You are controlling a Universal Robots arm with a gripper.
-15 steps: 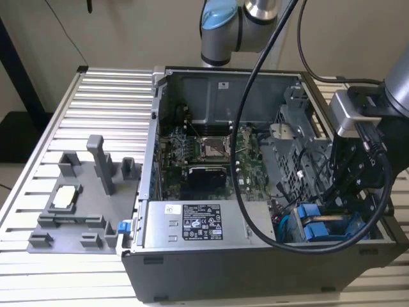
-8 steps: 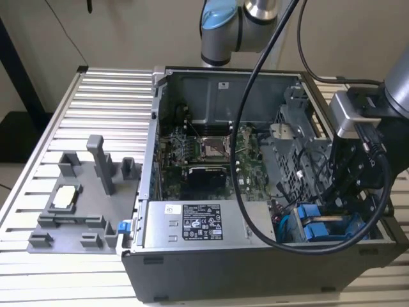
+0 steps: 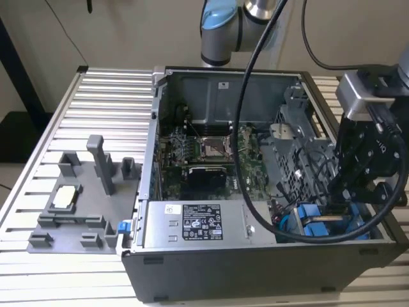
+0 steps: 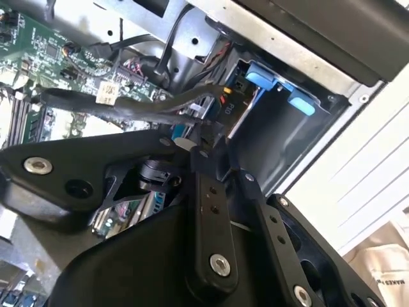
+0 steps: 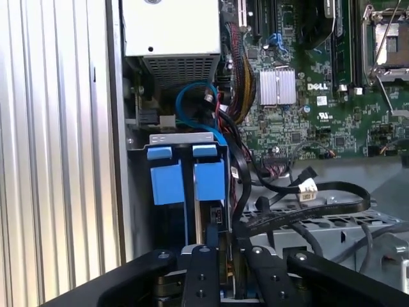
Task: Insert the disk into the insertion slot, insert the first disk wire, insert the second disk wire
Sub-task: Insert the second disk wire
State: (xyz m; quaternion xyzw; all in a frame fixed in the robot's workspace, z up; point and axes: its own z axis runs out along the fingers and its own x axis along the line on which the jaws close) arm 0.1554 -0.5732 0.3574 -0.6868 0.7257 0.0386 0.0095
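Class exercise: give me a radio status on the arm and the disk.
Black gripper down at the grey sheet-metal drive bay, fingers astride a black cable. Blue-framed disk seated. Loose black cables alongside.

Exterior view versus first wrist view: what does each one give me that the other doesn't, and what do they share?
Exterior view alone: the whole open computer case on the slatted table, the grey fixture tray toward the exterior view's left, and the arm's body leaning over the case's corner on the exterior view's right.

First wrist view alone: a close look at the disk seated in the insertion slot, a thin blue cable looping behind it, and black wires beside it.

Both: the blue carrier tabs, the motherboard and the gripper right above the disk.
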